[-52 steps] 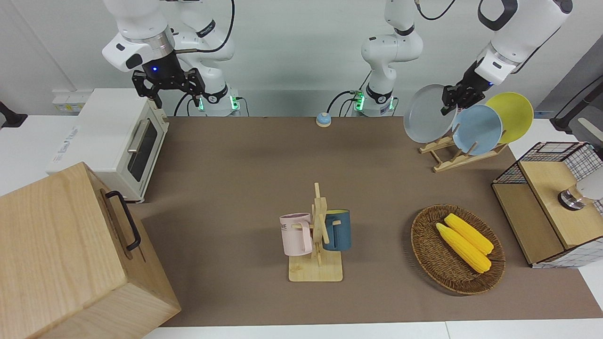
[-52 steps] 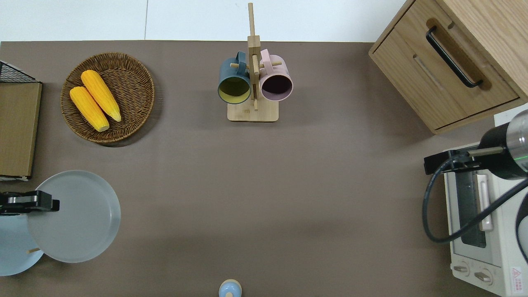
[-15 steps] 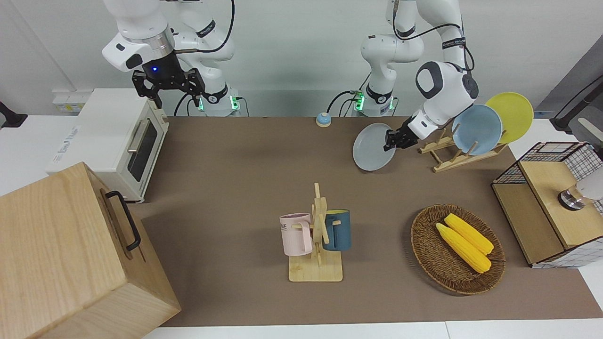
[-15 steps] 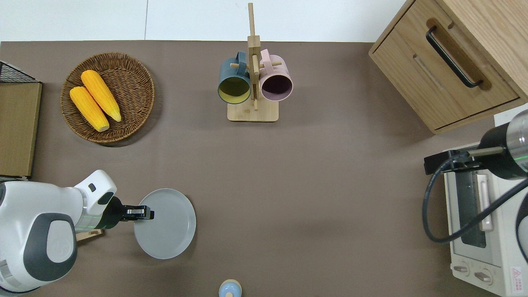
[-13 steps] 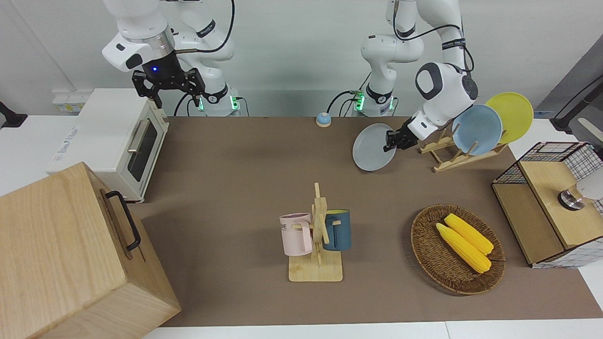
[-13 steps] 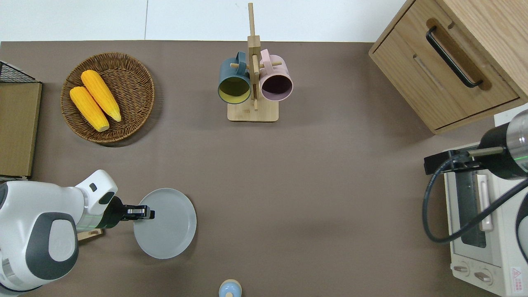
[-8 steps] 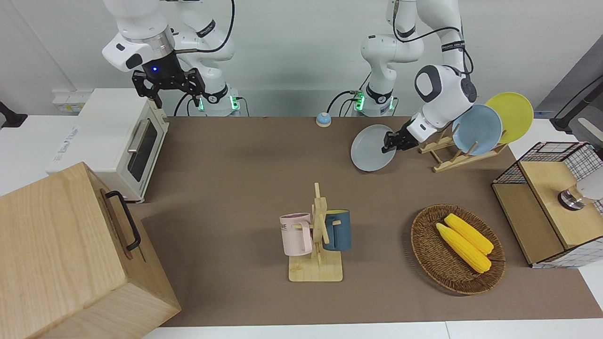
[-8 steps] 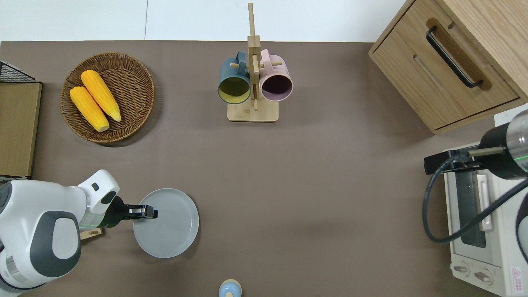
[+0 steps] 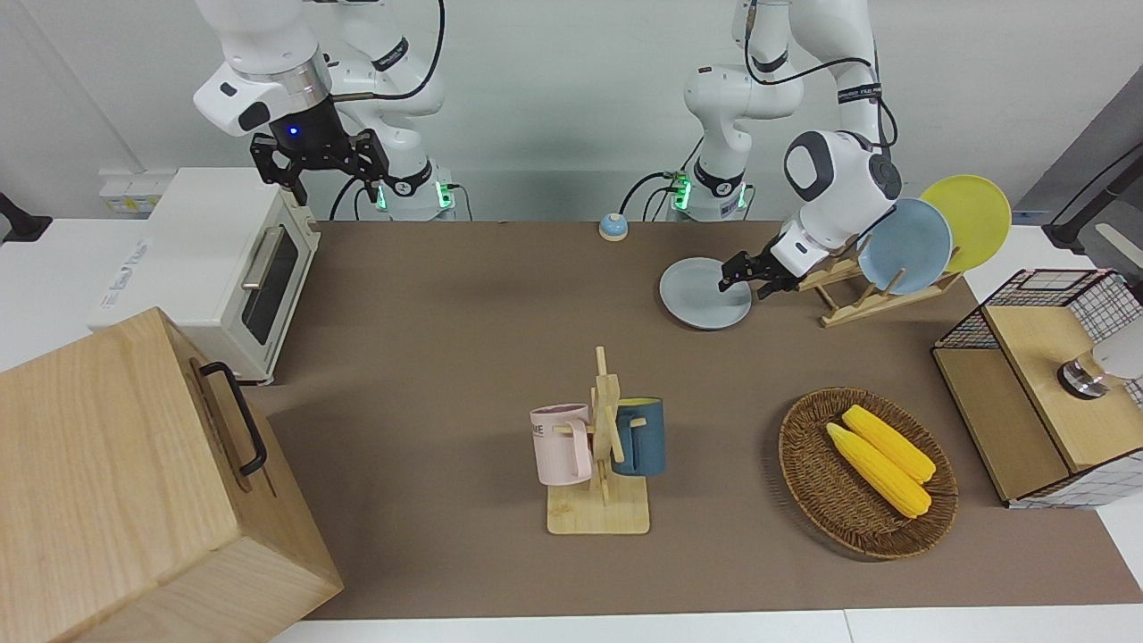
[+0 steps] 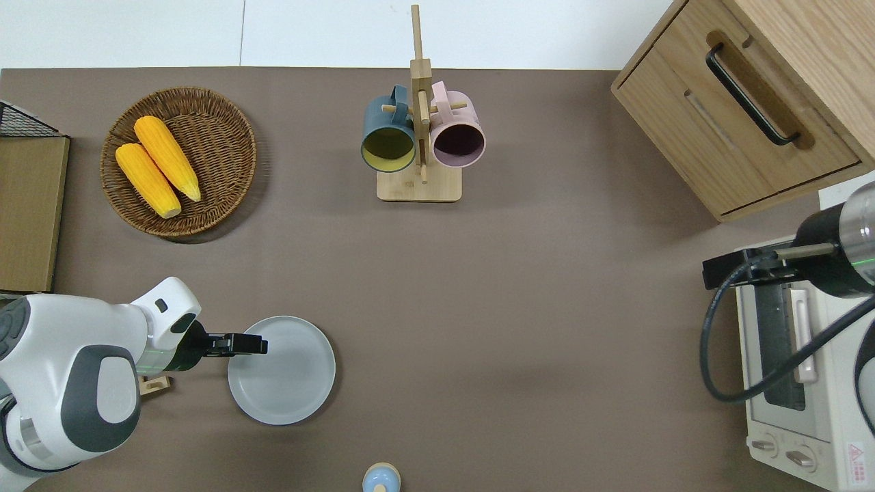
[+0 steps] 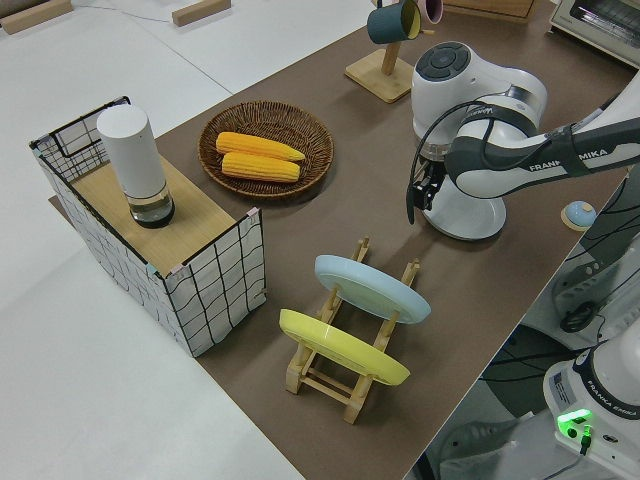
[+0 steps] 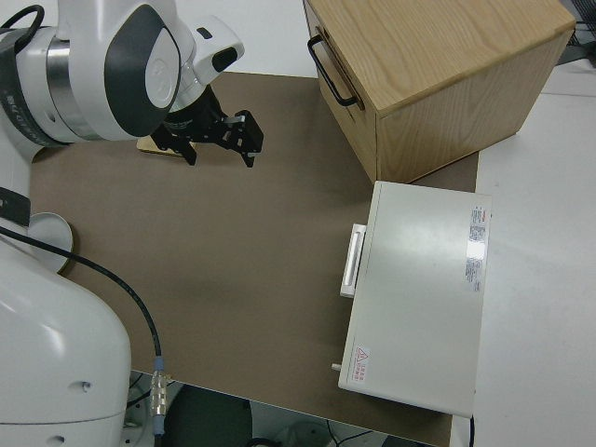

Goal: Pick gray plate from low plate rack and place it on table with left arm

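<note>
Tilted half a second ago, round light-gray plate now lies flat on brown surface beside low light-wood plate rack; left gripper fingers over its rim, apparently spread. Right arm parked.

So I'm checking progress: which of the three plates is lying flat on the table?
The gray plate, flat on the table beside the left gripper. The light-blue plate and yellow plate stand slanted in the low plate rack.

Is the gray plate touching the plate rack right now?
Apart. The overhead view shows bare table between the gray plate and the plate rack.
</note>
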